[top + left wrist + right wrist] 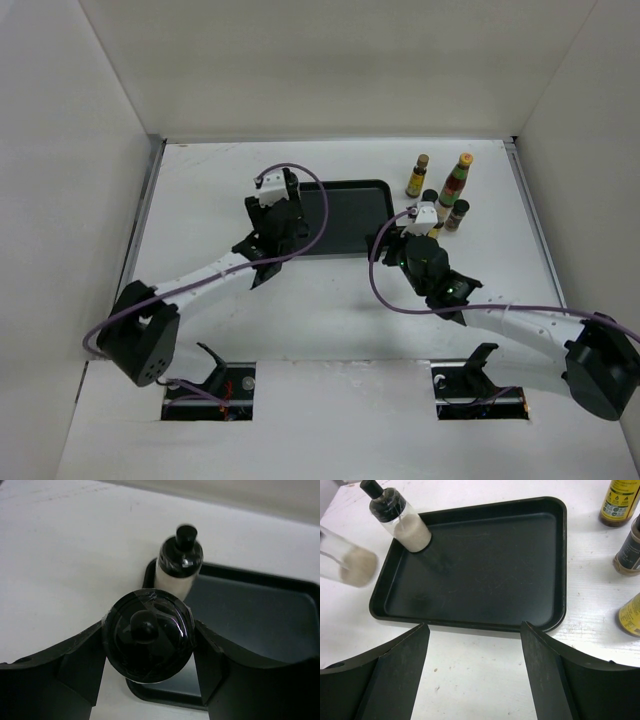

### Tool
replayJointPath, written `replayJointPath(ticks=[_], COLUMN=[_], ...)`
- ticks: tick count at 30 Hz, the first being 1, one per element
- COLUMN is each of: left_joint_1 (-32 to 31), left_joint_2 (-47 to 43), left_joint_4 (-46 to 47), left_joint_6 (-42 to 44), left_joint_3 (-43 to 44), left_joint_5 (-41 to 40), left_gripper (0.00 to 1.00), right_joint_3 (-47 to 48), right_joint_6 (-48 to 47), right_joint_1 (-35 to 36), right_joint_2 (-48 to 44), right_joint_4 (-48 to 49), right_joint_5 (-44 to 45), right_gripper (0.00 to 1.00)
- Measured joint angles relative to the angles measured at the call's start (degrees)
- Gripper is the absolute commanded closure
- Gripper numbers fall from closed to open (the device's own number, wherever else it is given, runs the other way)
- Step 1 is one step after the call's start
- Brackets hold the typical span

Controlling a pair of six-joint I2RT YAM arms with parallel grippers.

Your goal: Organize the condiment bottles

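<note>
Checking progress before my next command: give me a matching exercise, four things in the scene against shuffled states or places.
1. left gripper
2. right gripper
3. upright white bottle
4. red-green bottle

A. on the table, right of the tray
B. open, empty
C. shut on the second white bottle
D. in a tray corner

Pairs: 1-C, 2-B, 3-D, 4-A
</note>
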Motion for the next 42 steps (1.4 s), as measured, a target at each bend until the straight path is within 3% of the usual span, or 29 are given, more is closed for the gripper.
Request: replayJointPath(ticks=[2,5,9,12,14,16,19,25,34,42], left_joint_1=[-1.2,-2.0,-2.3,-2.4,-2.8,-3.3,-4.0,-6.7,-12.4,-12.0], left_joint_2=[3.6,8.9,13.7,14.3,14.5,14.4,12.4,-3.6,-34.0,-33.0], left_joint_4=[0.2,0.3,2.6,4.6,5.5,7.1,8.6,10.7,17.2,22.5], left_joint_6=[0.0,0.1,0.1,0.2,0.4,0.5,0.5,0.4,-1.2,-5.6], left_joint_3=[0.0,0.0,0.0,0.0,-0.1,-0.2,-1.8,-9.9,-26.1,-35.5], left_joint_5=[0.1,0.5,0.8,0.7,0.4,0.0,-0.1,-1.4,-8.3,-10.2], left_gripper=[0.59,0.58,0.51,0.32,0.15,0.05,0.0,0.0,0.0,0.0], right_joint_3=[0.0,-0.7,-1.3,-1.7,-1.7,-1.8,-1.9,2.0,9.0,14.1], right_joint_6=[0.0,0.0,0.2,0.3,0.3,0.5,0.2,-0.7,-3.1,-3.5], right_joint_1=[0.0,0.0,-0.2,-0.3,-0.3,-0.4,-0.7,-4.2,-11.9,-21.8], right_joint_2=[-0.1,-1.4,-3.0,-3.9,-4.3,-5.1,-8.2,-12.8,-10.4,1.9], right_joint_4=[0.0,0.0,0.1,0.1,0.0,0.0,-0.7,-7.9,-18.8,-22.4], right_joint_5=[0.0,0.0,0.0,0.0,0.0,0.1,0.6,5.2,15.6,11.7], right_gripper=[0.33,0.6,0.73,0.67,0.49,0.31,0.2,0.22,0.21,0.25])
